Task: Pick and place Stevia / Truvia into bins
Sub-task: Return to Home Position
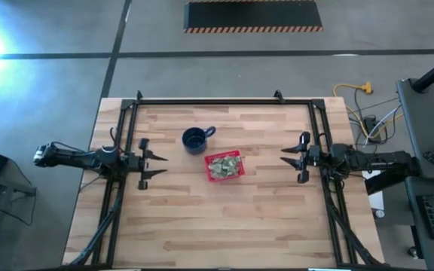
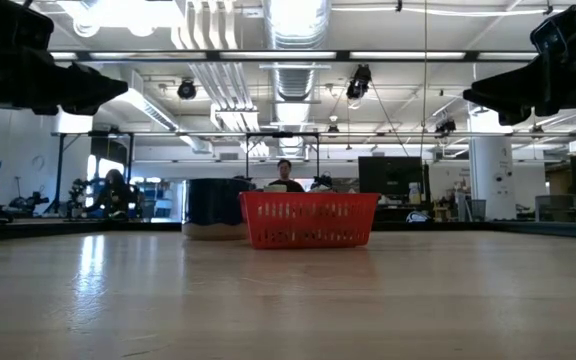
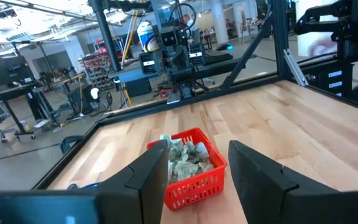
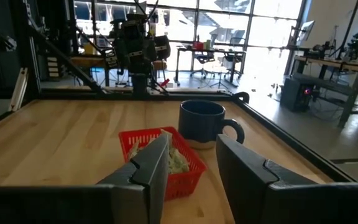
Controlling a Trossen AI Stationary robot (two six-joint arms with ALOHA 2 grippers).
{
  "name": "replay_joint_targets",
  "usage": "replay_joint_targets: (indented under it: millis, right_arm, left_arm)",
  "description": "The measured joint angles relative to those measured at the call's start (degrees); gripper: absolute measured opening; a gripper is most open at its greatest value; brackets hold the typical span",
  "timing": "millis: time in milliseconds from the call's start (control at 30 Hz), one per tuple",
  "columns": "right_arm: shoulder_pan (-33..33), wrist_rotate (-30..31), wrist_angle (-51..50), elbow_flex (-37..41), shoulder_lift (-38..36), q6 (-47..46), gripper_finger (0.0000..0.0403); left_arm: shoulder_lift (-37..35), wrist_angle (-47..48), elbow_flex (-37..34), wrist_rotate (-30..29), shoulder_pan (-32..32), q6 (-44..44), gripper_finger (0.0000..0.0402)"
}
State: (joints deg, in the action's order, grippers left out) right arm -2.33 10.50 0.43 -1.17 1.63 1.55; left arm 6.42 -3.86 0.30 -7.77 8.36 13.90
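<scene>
Wood planks of the counter [image 1: 202, 226] are lying bare closest to me. Farther in, near the middle, the red basket [image 2: 308, 220] is sitting flat on the boards. The Stevia sachets [image 3: 185, 158] are lying heaped inside it, a loose pale green-and-white pile reaching about to the rim.

On either side of the basket, well apart from it, the two arms are hanging level above the counter and pointing inward at each other. The left tool [image 1: 159, 165] is holding its fingers spread with nothing between them, and the right tool [image 1: 286, 156] is doing the same — partly open, gripping nothing.

Just beside the basket's far corner, on the left arm's side, a dark blue mug [image 4: 201, 121] is standing upright, its handle angling off toward the far edge. A black frame [image 1: 224, 99] is running along that edge. Beyond it, out in the room, a person [image 2: 286, 178] is showing among desks and screens — too far off for me to make out more.
</scene>
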Motion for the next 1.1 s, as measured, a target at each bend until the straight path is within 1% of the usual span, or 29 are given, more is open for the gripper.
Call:
replay_joint_targets:
  millis: [233,500,833,1100]
  right_arm:
    - [-0.02,0.00,0.00,0.00,0.00,0.10,0.0130]
    - [-0.02,0.00,0.02,0.00,0.00,-0.01,0.0123]
    - [-0.02,-0.02,0.02,0.00,0.00,0.00,0.0130]
    - [-0.02,-0.01,0.02,0.00,0.00,0.00,0.0123]
  left_arm:
    - [0.93,0.00,0.00,-0.01,0.00,-0.01,0.0154]
    - [1.46,0.03,0.00,0.00,0.00,0.01,0.0154]
    - [1.43,0.00,-0.01,0.00,0.00,0.00,0.0154]
    - [1.46,0.00,-0.01,-0.01,0.00,0.01,0.0154]
